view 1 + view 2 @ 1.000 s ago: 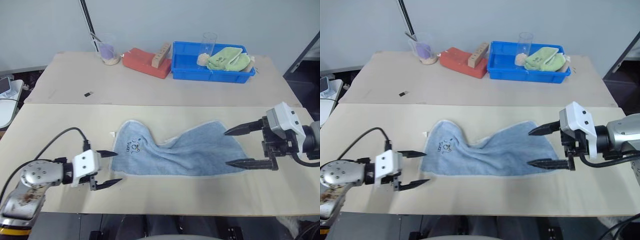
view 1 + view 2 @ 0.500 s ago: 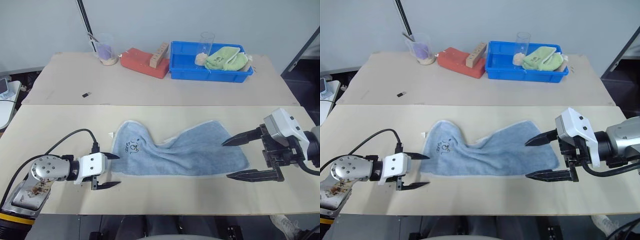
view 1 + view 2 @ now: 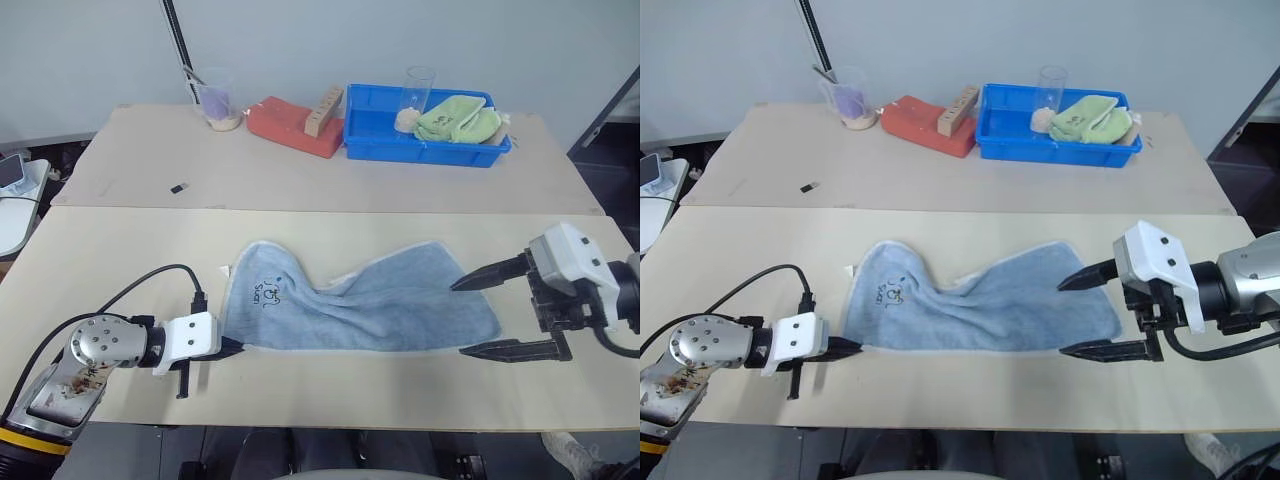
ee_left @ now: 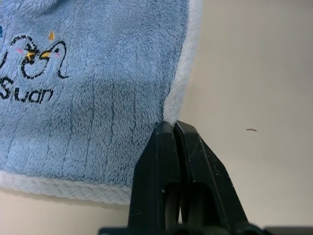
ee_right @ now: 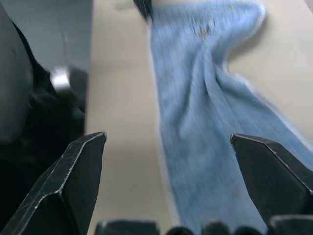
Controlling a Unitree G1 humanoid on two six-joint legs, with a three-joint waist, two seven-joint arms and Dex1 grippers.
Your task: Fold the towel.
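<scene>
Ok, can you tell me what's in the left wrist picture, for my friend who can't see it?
The left gripper has its two black fingers shut on the whitish hem at a corner of the light blue towel. The towel lies on a beige table, and a small dark embroidered logo sits close to that corner.

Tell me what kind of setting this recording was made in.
Probably a lab or test workspace, not a home: two plain work tables pushed together, a blue plastic bin of props at the back, and a light blue towel laid out for handling.
</scene>
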